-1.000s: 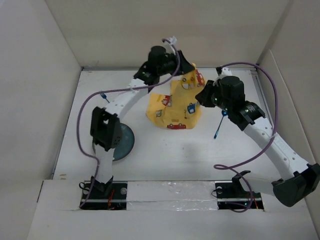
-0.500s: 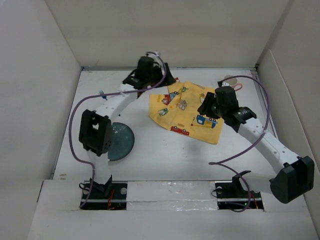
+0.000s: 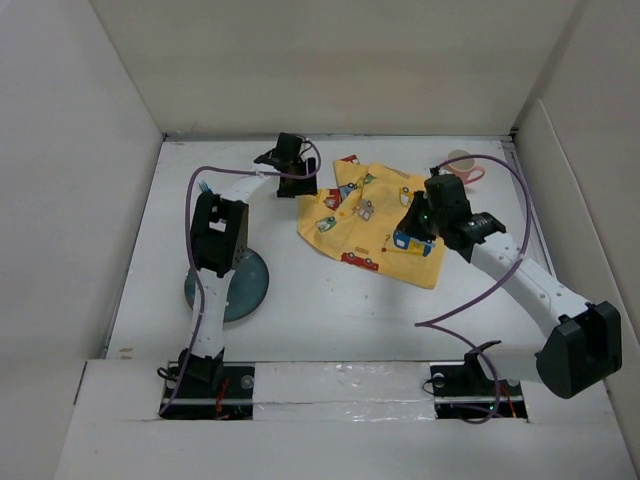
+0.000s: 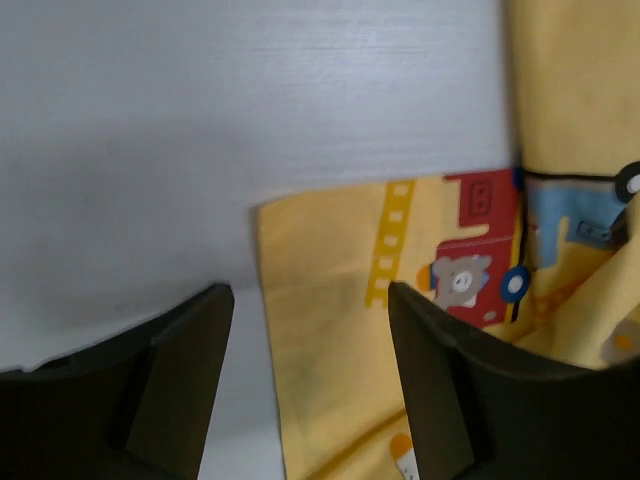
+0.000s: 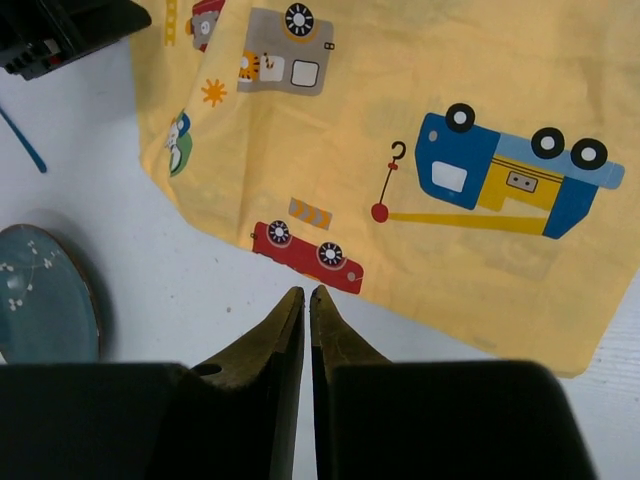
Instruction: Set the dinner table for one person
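The yellow cloth mat with cartoon cars [image 3: 375, 225] lies, its left part still folded and rumpled, on the white dinner table [image 3: 330, 310], right of centre. My left gripper [image 3: 298, 180] is open at the mat's far left corner; in the left wrist view [image 4: 310, 290] that corner [image 4: 330, 360] lies between the parted fingers, which do not pinch it. My right gripper [image 3: 412, 220] is shut and empty, raised over the mat's right part; in the right wrist view its tips [image 5: 307, 292] point at the near edge of the mat [image 5: 400, 100].
A blue-grey plate [image 3: 235, 285] sits at the left, partly under the left arm, and shows in the right wrist view [image 5: 40, 300]. A pink cup [image 3: 462, 165] stands at the far right. A blue utensil [image 3: 205, 186] lies at the far left. White walls enclose the table.
The mat was held up bunched between both grippers, then was laid down and only partly spread, with folds left at its left part. Both grippers have let go; the left one drew back to the far left corner.
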